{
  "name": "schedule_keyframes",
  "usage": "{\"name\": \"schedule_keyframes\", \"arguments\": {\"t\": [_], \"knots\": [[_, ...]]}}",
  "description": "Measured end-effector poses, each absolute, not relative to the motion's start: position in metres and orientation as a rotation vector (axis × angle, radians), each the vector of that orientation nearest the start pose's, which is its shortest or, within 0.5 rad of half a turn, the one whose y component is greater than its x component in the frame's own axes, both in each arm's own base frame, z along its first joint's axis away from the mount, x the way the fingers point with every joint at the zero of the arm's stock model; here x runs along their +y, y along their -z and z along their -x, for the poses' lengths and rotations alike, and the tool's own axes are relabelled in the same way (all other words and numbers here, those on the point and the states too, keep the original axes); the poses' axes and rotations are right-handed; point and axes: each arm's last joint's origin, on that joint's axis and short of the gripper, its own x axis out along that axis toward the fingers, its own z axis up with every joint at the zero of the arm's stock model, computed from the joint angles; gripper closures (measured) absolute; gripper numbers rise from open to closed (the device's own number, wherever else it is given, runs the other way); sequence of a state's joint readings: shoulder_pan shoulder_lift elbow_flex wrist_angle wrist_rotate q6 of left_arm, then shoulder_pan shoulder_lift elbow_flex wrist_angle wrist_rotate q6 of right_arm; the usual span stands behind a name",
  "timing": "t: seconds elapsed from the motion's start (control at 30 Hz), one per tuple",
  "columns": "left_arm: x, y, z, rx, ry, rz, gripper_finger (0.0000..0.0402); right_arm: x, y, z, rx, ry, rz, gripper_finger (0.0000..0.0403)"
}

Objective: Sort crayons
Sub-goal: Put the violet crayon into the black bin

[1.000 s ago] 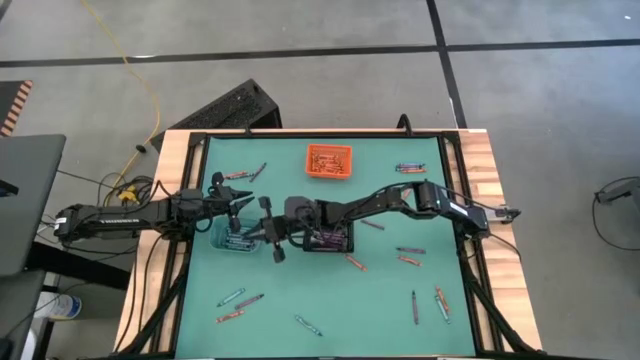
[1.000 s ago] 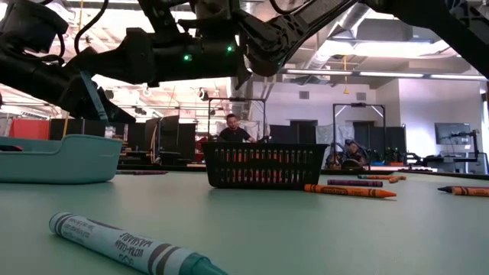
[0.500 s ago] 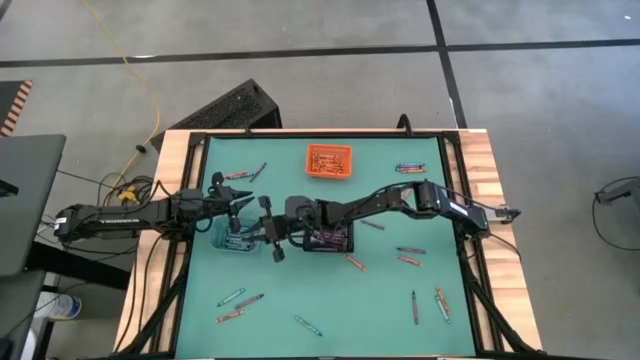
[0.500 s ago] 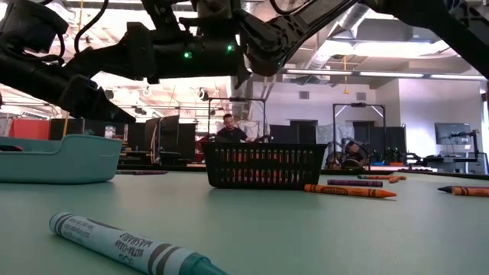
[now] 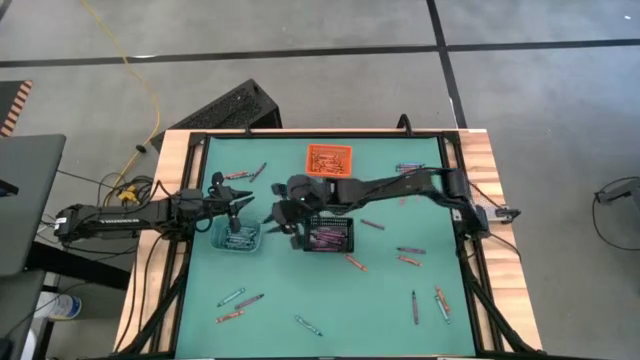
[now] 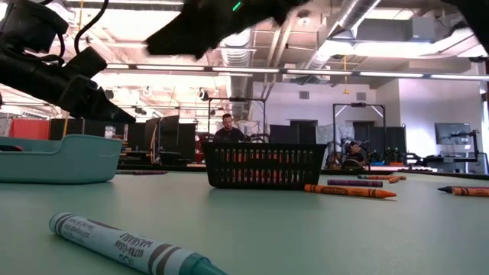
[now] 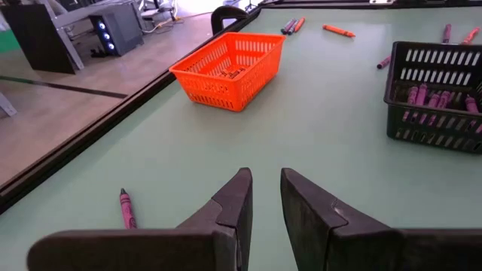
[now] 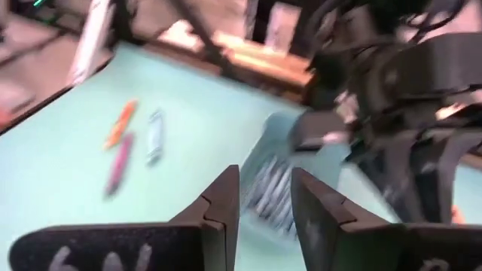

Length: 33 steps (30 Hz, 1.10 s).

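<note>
Crayons lie scattered over the green table (image 5: 300, 290), for instance near the front (image 5: 308, 325) and at the right (image 5: 410, 251). A clear bin (image 5: 238, 237) holds blue-grey crayons, a black bin (image 5: 328, 235) purple ones, and an orange bin (image 5: 328, 160) orange ones. My right gripper (image 5: 280, 215) hangs open in the air between the clear bin and the black bin, with nothing between its fingers (image 8: 263, 188). My left gripper (image 5: 240, 205) hovers just beyond the clear bin, fingers slightly apart and empty (image 7: 263, 196).
A blue-grey crayon (image 6: 130, 246) lies close to the low camera, and an orange one (image 6: 350, 190) to the right of the black bin (image 6: 263, 166). A purple crayon (image 7: 126, 208) lies near my left gripper. People sit in the room behind the table.
My right gripper has risen from just above the clear bin and drawn back toward the table's right and far side, tipping up toward level. A blue-grey crayon that hung slanted under it over the clear bin a second ago no longer shows there.
</note>
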State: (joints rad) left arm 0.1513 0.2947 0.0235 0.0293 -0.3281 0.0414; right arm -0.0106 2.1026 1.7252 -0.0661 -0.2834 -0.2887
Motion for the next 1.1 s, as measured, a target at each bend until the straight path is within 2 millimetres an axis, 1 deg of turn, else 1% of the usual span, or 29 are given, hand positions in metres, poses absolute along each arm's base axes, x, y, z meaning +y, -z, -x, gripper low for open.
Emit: {"name": "schedule_keyframes", "arguments": {"t": [0.17, 0.23, 0.33, 0.43, 0.53, 0.6, 0.7, 0.83, 0.97, 1.1], "knots": [[0.026, -0.150, -0.109, 0.252, -0.472, -0.062, 0.0341, 0.014, -0.303, -0.441, 0.582, -0.388, 0.232, 0.0292], [0.026, -0.150, -0.109, 0.253, -0.472, -0.062, 0.0341, 0.017, -0.317, -0.421, 0.654, -0.408, 0.228, 0.0294], [0.026, -0.150, -0.109, 0.253, -0.472, -0.062, 0.0341, 0.025, -0.330, -0.395, 0.753, -0.436, 0.208, 0.0295], [0.026, -0.150, -0.109, 0.253, -0.471, -0.062, 0.0341, 0.034, -0.334, -0.372, 0.800, -0.439, 0.210, 0.0296], [0.026, -0.150, -0.109, 0.253, -0.472, -0.062, 0.0341, 0.040, -0.328, -0.346, 0.832, -0.376, 0.215, 0.0296], [0.026, -0.150, -0.109, 0.252, -0.471, -0.062, 0.0341, 0.043, -0.321, -0.328, 0.827, -0.314, 0.196, 0.0296], [0.026, -0.150, -0.109, 0.253, -0.472, -0.062, 0.0341, 0.049, -0.310, -0.302, 0.730, -0.256, 0.166, 0.0296], [0.026, -0.150, -0.109, 0.253, -0.472, -0.062, 0.0341, 0.058, -0.286, -0.272, 0.598, -0.244, 0.139, 0.0296], [0.026, -0.150, -0.109, 0.253, -0.472, -0.063, 0.0341, 0.060, -0.265, -0.249, 0.486, -0.236, 0.118, 0.0296], [0.026, -0.150, -0.109, 0.266, -0.465, -0.115, 0.0341, 0.058, -0.252, -0.236, 0.426, -0.240, 0.106, 0.0296]]}}
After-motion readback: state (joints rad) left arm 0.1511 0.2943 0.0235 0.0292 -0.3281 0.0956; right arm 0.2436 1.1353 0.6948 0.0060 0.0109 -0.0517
